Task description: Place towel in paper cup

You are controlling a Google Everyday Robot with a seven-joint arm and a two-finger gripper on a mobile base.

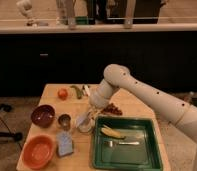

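On the wooden worktop [142, 107] sits a green tray [125, 150] with a banana [112, 132] and a fork [122, 143] in it. By the left edge are an orange bowl [38, 150] and a dark purple bowl [43, 115], with a small metal cup [64, 120] and a blue folded cloth [65, 144] near them. At the back lie a red tomato [63, 93] and a green vegetable [77, 91], and the tool [87, 120] hangs just right of the metal cup.
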